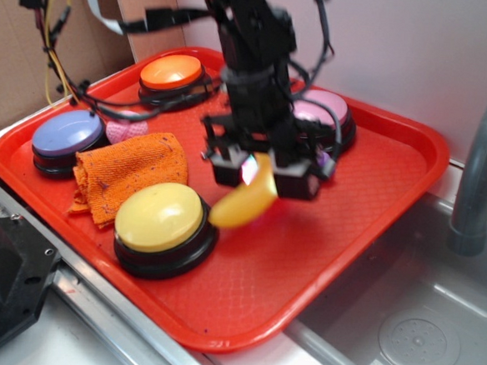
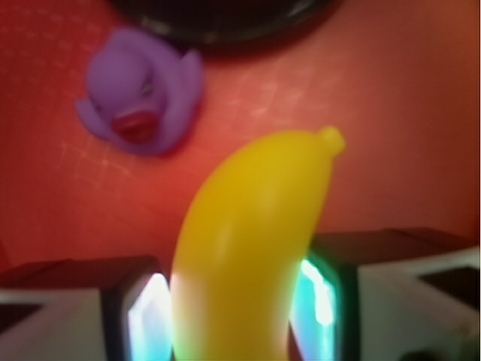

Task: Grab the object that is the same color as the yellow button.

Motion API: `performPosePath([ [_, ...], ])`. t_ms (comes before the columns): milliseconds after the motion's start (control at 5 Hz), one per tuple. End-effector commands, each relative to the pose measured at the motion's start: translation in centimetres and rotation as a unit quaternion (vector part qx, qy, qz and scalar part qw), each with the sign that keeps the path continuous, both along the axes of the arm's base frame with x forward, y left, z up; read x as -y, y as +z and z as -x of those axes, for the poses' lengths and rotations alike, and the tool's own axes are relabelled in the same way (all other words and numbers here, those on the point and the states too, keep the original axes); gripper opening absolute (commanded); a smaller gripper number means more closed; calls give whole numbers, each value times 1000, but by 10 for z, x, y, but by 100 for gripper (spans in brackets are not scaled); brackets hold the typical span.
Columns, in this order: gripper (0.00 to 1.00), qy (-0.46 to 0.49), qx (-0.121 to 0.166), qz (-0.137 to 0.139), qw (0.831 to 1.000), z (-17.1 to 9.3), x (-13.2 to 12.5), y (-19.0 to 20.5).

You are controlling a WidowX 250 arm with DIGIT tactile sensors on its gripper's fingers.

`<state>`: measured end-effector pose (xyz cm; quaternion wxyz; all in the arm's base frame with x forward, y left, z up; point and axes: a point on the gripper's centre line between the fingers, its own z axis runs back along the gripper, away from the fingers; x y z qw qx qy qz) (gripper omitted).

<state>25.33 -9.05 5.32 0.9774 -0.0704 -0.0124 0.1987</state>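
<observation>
The object, a yellow toy banana [image 1: 245,201], hangs above the red tray [image 1: 376,200] with my gripper [image 1: 261,171] shut on its upper end. In the wrist view the banana [image 2: 252,248] fills the gap between the two pads [image 2: 148,316], its tip pointing away. The yellow button [image 1: 159,218], domed on a black base, stands at the tray's front left, just left of the held banana.
A crumpled orange cloth [image 1: 127,170] lies behind the yellow button. Orange [image 1: 172,73], purple [image 1: 67,133] and pink [image 1: 323,113] buttons stand further back. A purple toy duck [image 2: 139,98] lies on the tray below me. A sink and grey faucet [image 1: 483,157] are at right.
</observation>
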Motion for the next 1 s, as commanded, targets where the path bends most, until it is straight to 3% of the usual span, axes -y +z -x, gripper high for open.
performPosePath([
  [0, 0, -76, 2, -39, 996, -21, -46, 99],
  [200, 0, -81, 19, -54, 995, -17, -78, 134],
  [600, 0, -43, 52, -61, 996, -9, -119, 160],
  [800, 0, -26, 35, -67, 997, -14, -126, 153],
])
